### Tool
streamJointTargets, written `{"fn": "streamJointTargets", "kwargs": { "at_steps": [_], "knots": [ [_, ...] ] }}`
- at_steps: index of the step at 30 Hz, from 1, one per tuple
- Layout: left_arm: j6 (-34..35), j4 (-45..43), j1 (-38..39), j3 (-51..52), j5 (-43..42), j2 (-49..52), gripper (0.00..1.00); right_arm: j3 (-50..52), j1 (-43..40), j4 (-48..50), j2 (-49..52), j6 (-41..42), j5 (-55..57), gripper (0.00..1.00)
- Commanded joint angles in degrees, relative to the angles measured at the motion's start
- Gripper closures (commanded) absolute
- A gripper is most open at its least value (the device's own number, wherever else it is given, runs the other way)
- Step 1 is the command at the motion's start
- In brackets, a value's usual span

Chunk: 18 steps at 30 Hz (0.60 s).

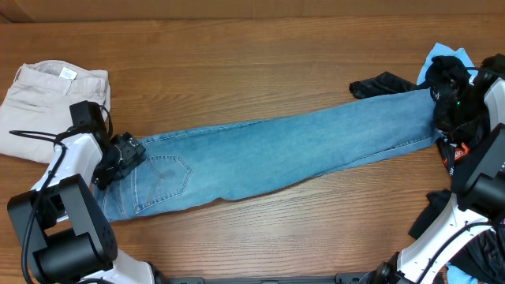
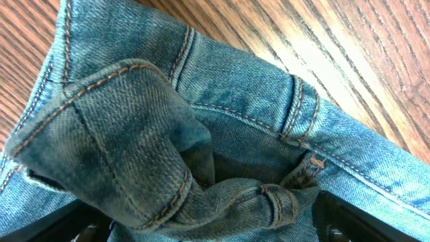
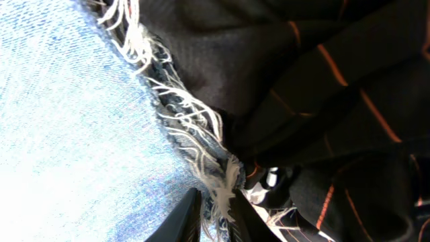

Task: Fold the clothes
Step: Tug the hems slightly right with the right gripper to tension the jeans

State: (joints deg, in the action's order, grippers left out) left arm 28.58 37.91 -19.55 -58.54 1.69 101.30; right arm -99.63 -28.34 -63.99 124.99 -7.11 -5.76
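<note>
The jeans (image 1: 292, 146) lie stretched flat across the wooden tabletop (image 1: 237, 47), waist at the near left and legs running to the far right, a stitched back pocket (image 1: 162, 175) facing up. The left hand (image 1: 129, 155) is closed on a bunched fold of the waistband (image 2: 134, 148), beside a belt loop (image 2: 301, 114). The right hand (image 1: 443, 110) pinches the frayed hem (image 3: 188, 114) narrowly between its fingers (image 3: 190, 216), right against a black jersey with orange stripes (image 3: 322, 81). Folded beige trousers (image 1: 47, 99) rest at the far left, just beside the waist.
</note>
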Motion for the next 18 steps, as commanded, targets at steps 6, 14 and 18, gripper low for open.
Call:
{"fn": "streamJointTargets", "kwargs": {
  "at_steps": [6, 14, 18],
  "knots": [
    [-0.26, -0.07, -0.35, -0.17, -1.44, 1.77, 0.04, 0.83, 0.26, 1.88, -2.51, -0.2, 0.33, 0.7],
    [-0.26, -0.04, -0.35, -0.17, -1.75, 1.77, 0.04, 2.03, 0.09, 2.99, -1.53, -0.37, 0.55, 0.8],
    [-0.26, 0.04, -0.35, -0.17, -1.75, 1.77, 0.03, 2.14, 0.09, 3.21, -1.53, -0.37, 0.57, 0.81]
  ]
}}
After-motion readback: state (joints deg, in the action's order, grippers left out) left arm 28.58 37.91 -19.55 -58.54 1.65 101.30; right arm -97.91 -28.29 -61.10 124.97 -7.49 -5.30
